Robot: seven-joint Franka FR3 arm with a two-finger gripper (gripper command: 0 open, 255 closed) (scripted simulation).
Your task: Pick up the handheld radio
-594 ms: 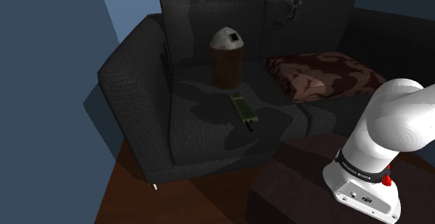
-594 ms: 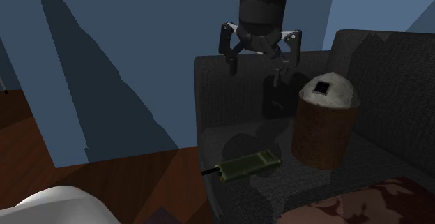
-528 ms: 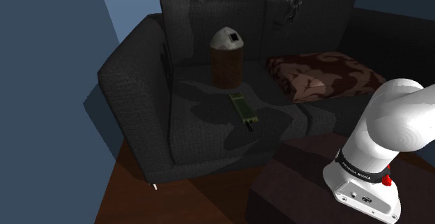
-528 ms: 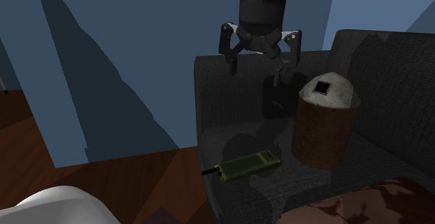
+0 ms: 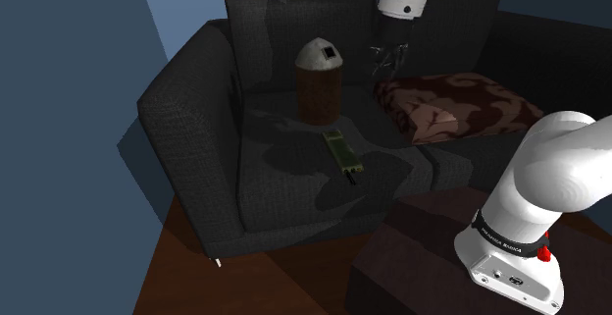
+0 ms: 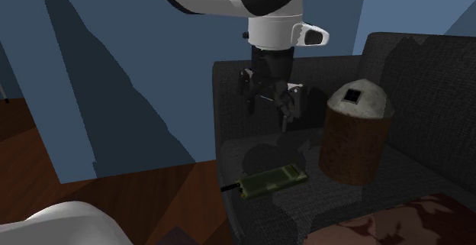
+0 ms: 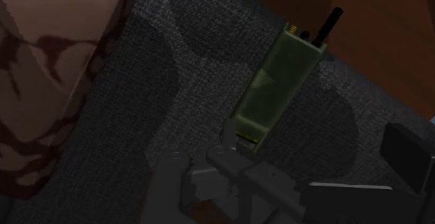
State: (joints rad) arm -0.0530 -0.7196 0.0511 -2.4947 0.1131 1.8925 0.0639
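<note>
An olive-green handheld radio (image 5: 343, 152) with a short black antenna lies flat on the dark sofa seat (image 5: 284, 181), near the front edge. It also appears in the second exterior view as the radio (image 6: 272, 181), and in the wrist view as the radio (image 7: 275, 83), lying ahead of the hand. My black gripper (image 6: 267, 112) hangs open in the air above the seat, higher than the radio and a little behind it, holding nothing. In the shoulder view the gripper (image 5: 385, 63) hovers in front of the backrest, between the brown cylinder and the blanket.
A brown cylinder with a pale domed top (image 5: 319, 82) stands on the seat just behind the radio. A folded reddish patterned blanket (image 5: 456, 105) lies on the seat toward the shoulder view's right. The sofa armrest (image 5: 191, 97) bounds the shoulder view's left; wooden floor (image 5: 284, 274) lies in front.
The arm has come down: the gripper dropped from near the top of the backrest toward the seat and turned about its axis. The radio has not moved.
</note>
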